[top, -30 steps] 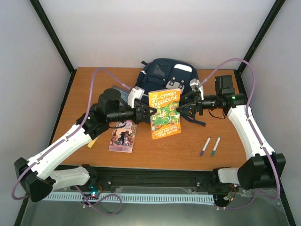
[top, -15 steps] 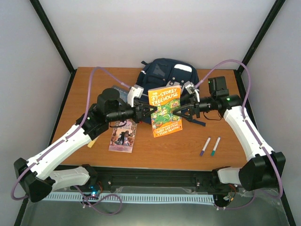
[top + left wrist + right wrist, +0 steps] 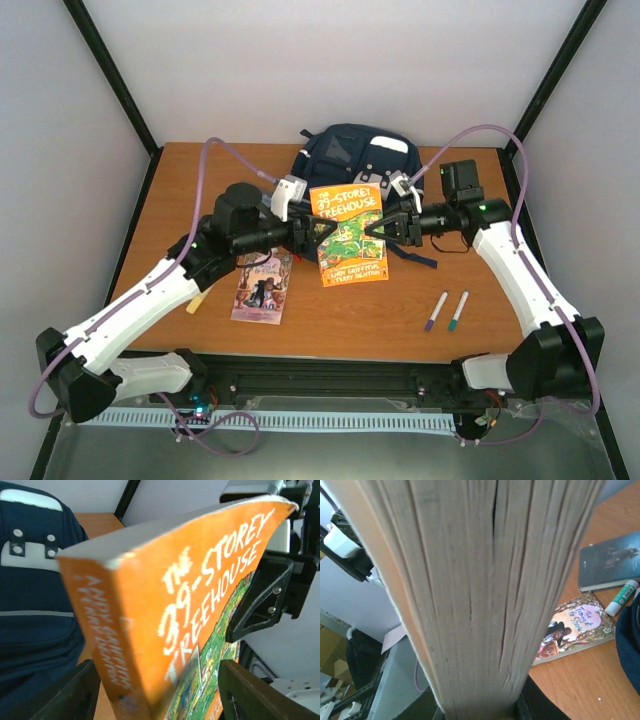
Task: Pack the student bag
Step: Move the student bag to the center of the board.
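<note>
Above the middle of the table, the right gripper clamps a side edge of an orange book, holding it up, while the left gripper opens at the opposite side edge. Its cover reads "The 39-Storey Treehouse". The navy bag lies just behind it, at the table's far edge. A pink book lies to the left, its title starting "The Taming". A purple marker and a teal marker lie side by side to the right.
</note>
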Available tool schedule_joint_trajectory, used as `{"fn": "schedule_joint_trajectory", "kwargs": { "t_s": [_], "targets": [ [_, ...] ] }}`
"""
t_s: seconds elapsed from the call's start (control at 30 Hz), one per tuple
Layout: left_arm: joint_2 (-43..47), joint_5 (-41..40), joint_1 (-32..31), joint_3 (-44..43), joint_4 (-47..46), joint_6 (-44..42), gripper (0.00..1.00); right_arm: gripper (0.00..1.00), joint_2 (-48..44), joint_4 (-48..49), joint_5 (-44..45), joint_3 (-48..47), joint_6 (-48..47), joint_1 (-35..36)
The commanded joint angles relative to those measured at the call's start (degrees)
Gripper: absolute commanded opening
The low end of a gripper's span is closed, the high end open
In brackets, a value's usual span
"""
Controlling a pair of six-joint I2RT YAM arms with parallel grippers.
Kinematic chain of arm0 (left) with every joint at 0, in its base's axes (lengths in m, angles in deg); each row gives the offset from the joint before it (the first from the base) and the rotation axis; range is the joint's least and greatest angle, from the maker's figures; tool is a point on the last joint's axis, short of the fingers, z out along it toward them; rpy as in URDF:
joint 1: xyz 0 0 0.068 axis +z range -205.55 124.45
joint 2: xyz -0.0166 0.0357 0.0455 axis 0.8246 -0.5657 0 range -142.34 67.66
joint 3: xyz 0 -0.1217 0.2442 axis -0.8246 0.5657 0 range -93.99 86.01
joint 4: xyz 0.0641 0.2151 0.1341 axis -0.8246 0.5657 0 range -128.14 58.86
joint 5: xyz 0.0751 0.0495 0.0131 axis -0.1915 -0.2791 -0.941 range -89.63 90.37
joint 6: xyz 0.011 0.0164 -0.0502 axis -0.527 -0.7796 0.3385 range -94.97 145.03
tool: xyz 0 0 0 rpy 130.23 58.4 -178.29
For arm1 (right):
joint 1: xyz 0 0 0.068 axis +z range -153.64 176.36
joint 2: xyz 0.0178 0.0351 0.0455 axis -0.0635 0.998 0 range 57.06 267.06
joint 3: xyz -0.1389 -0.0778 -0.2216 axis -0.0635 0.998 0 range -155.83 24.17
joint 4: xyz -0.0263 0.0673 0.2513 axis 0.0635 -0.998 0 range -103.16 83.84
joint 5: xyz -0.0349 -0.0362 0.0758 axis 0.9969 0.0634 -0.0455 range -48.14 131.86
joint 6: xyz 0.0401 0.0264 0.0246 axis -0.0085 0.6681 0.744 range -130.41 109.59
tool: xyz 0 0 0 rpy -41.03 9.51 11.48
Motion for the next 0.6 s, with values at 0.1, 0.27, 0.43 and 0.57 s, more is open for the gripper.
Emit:
{"fn": "schedule_joint_trajectory", "kwargs": {
  "t_s": [0.1,0.27,0.43,0.57],
  "targets": [
    [-0.93,-5.11,0.22,-3.58,4.35,-2.05,0.9,0.03,1.49,0.31,1.53,-3.37,-0.84,0.28],
    [-1.21,-7.46,0.36,-2.65,8.36,-3.69,1.0,0.03,4.1,-3.93,4.1,-4.6,-7.54,-0.93],
    [-3.4,-11.83,1.08,-8.96,18.84,0.52,1.0,0.03,7.88,-6.9,4.62,-6.85,-7.94,-3.63],
    [-1.75,-16.24,1.11,-9.81,24.06,3.17,1.0,0.03,7.44,-9.39,8.2,-7.35,-8.92,-4.81]
  ]
}}
